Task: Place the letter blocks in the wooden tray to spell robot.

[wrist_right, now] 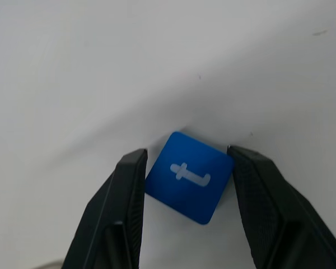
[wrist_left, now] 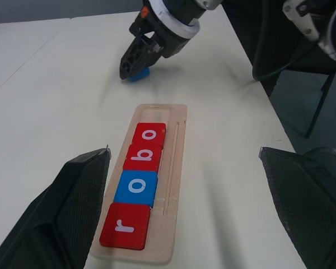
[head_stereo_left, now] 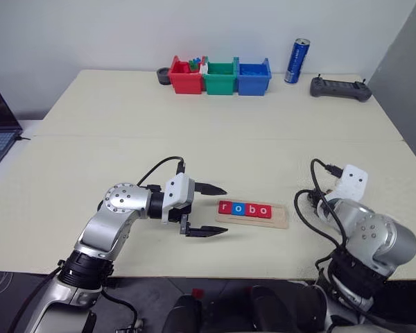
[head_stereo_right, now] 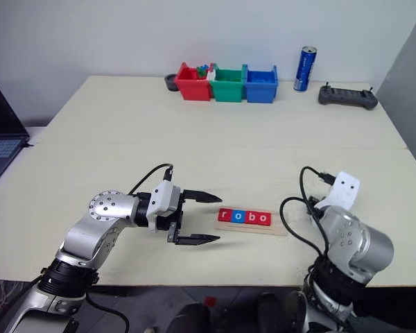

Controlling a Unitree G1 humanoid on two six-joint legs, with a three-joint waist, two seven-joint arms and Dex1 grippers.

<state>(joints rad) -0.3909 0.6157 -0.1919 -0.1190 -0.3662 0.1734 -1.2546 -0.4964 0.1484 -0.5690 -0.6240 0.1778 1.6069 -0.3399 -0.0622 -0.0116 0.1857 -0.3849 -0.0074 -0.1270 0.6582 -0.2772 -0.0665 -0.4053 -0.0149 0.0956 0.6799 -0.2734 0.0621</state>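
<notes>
Here, pinched between the right gripper's (wrist_right: 185, 168) two black fingers: the small blue square "t" tile (wrist_right: 189, 176). Just left, lengthwise left-to-right, the long pale wooden tray (head_stereo_left: 280, 218) reading "robo", right-end slot vacant, nearest that arm. Left gripper (head_stereo_left: 209, 210) spread wide, idle.

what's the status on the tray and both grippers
Left gripper open, idle beside tray. Right gripper shut on blue t block. Tray reads r-o-b-o, last slot empty. Nothing in the way.
</notes>
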